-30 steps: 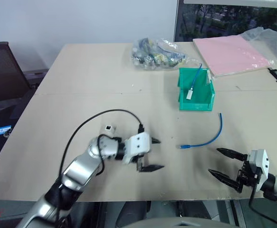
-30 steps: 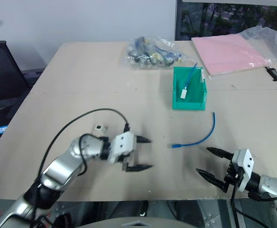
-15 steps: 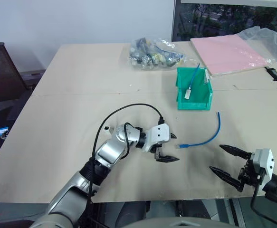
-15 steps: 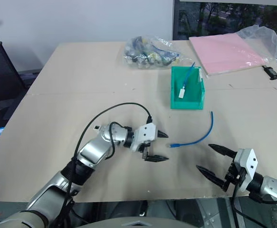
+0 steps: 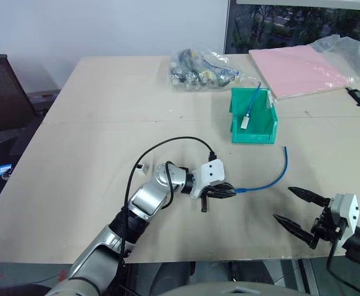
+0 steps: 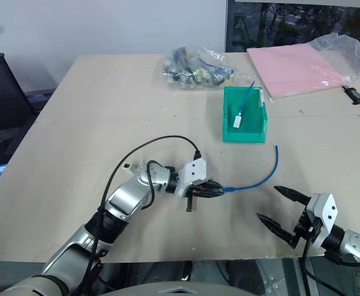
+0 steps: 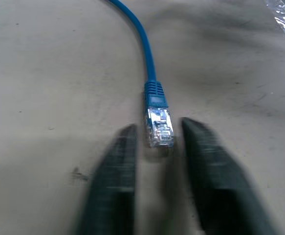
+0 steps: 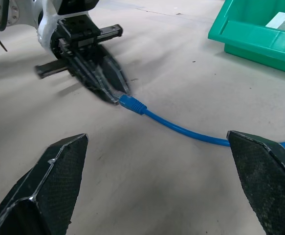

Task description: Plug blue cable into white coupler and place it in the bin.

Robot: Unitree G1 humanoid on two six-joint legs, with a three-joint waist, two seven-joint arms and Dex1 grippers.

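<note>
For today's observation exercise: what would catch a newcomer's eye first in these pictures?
Mid-table, the left tool is closing on the clear plug of the blue cable, which curves away towards the bin. That bright green bin, further back, already holds another cable and a white piece. At the near right edge, the right tool waits wide open.

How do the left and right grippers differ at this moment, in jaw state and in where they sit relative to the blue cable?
The left gripper is closing on the blue cable, its fingers either side of the clear plug; the right gripper stands wide open and holds nothing. The left gripper sits at the cable's near end; the right gripper hangs apart from it, near the table edge. Both have black fingers.
</note>
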